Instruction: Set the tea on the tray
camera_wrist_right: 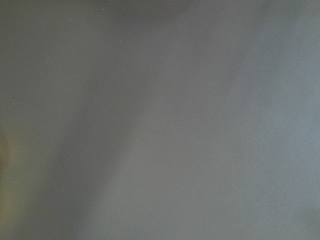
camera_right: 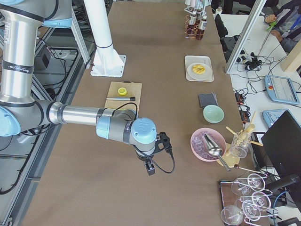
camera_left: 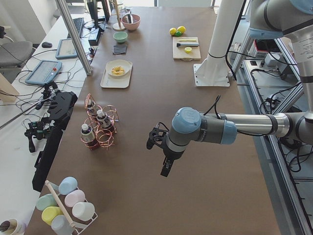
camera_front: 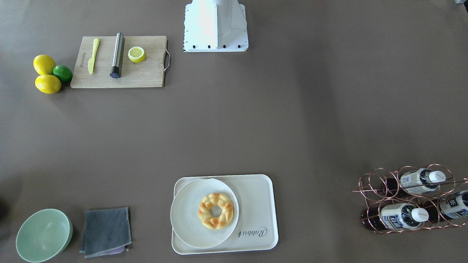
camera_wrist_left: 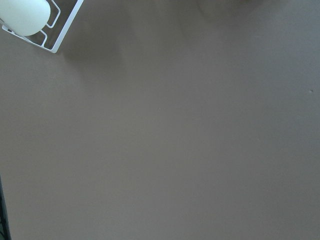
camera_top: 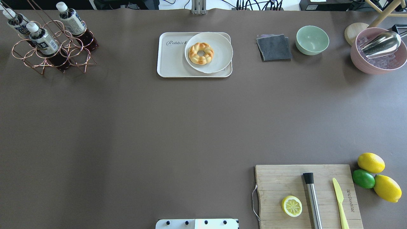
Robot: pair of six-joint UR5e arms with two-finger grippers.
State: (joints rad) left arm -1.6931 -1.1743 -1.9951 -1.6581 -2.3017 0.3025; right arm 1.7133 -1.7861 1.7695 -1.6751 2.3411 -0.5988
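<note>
My left gripper (camera_left: 165, 171) and right gripper (camera_right: 150, 170) hang over the brown table (camera_top: 190, 127), fingers spread wide; the small clear bottles of dark tea (camera_front: 397, 216) rest cradled against rolling in a copper wire rack (camera_front: 376, 190), well apart from the cream rectangular tray (camera_front: 260, 204).

Silver-grey arm tubes (camera_left: 249, 125), light-blue joint caps (camera_left: 187, 120), black cables (camera_right: 173, 161), white pedestal (camera_front: 215, 25) with black bolts (camera_front: 209, 46).

Wire rack (camera_front: 409, 199) around tea (camera_front: 398, 216) — plate (camera_front: 186, 215) on tray (camera_front: 256, 204)
</note>
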